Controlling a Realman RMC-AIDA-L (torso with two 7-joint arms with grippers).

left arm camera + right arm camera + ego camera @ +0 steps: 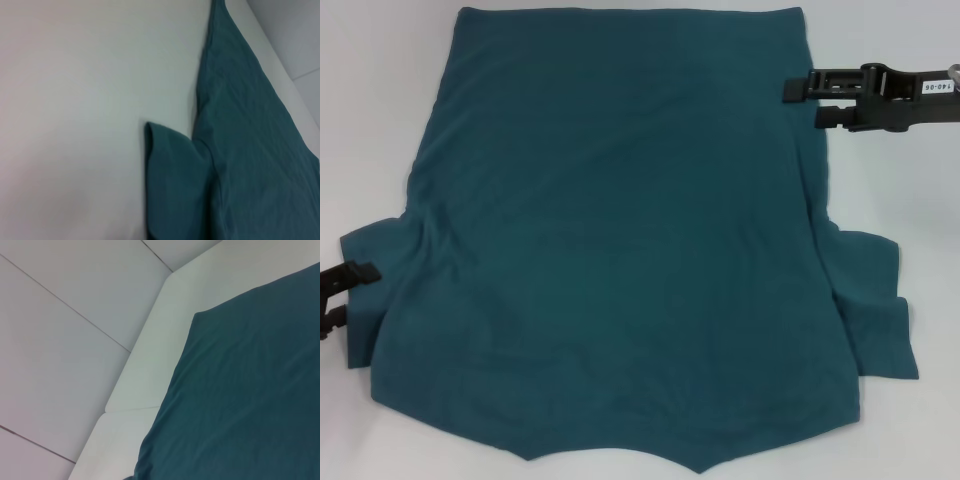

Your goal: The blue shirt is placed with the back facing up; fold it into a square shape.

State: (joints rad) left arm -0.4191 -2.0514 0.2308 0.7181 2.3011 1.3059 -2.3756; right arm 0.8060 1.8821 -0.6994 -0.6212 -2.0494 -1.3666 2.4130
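The blue shirt (620,250) lies spread flat on the white table (380,100), plain side up, with its hem at the far side and its neck at the near edge. My left gripper (360,295) stands open at the edge of the shirt's left sleeve (370,250) with nothing between its fingers. My right gripper (802,103) is open over the shirt's far right side edge and holds no cloth. In the left wrist view the sleeve (175,185) lies folded flat beside the shirt's body (250,140). A hem corner of the shirt (250,390) shows in the right wrist view.
The right sleeve (875,300) lies rumpled and partly folded at the near right. In the right wrist view the table's edge (145,365) runs close to the hem corner, with tiled floor (60,340) beyond. Bare table (75,100) stretches to the left of the shirt.
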